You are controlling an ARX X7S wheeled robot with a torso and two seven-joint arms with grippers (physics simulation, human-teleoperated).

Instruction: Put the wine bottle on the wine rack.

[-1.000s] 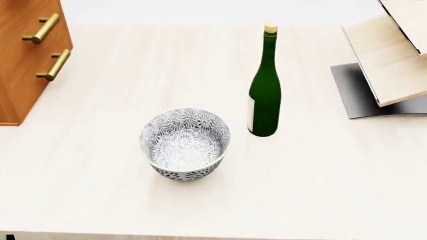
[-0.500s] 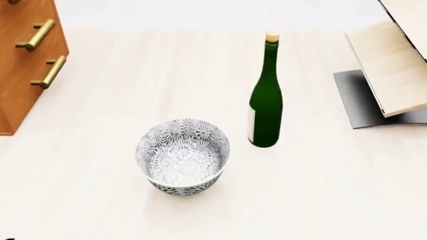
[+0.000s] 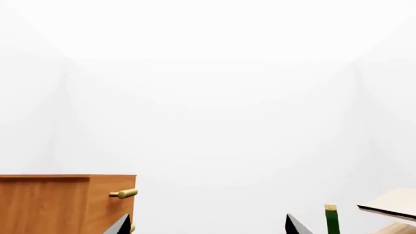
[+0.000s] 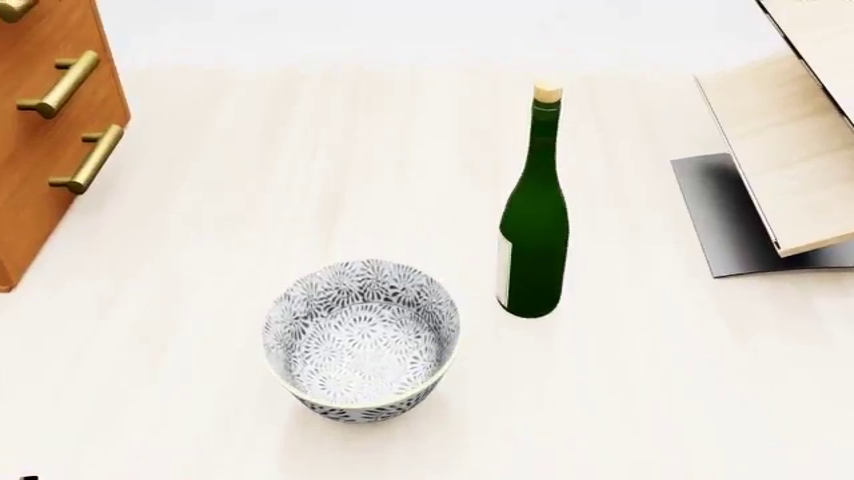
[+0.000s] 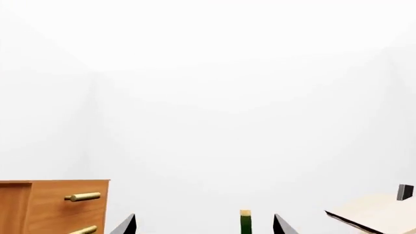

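Upright on the pale wood table stands the wine bottle, dark green with a pale cork and a whitish label low on its side. Just beside it, nearer the robot and to the left, sits a patterned ceramic bowl, blue-grey floral print inside and out; the two are close but apart. At the table's right edge is the wine rack, its slanted pale boards rising over a dark grey metal base, well apart from the bottle. At the left edge stands an orange-brown drawer cabinet with brass handles.

Neither arm shows in the head view. In the left wrist view only the two dark fingertips of the left hand poke into the frame, spread wide with nothing between them, so that hand is released; the bottle's cork and neck show beyond, off to one side of the tips. In the right wrist view the right hand is likewise released, its tips spread wide, with the bottle's top showing beyond, between them and untouched. Both wrist views also catch the cabinet and a rack board.
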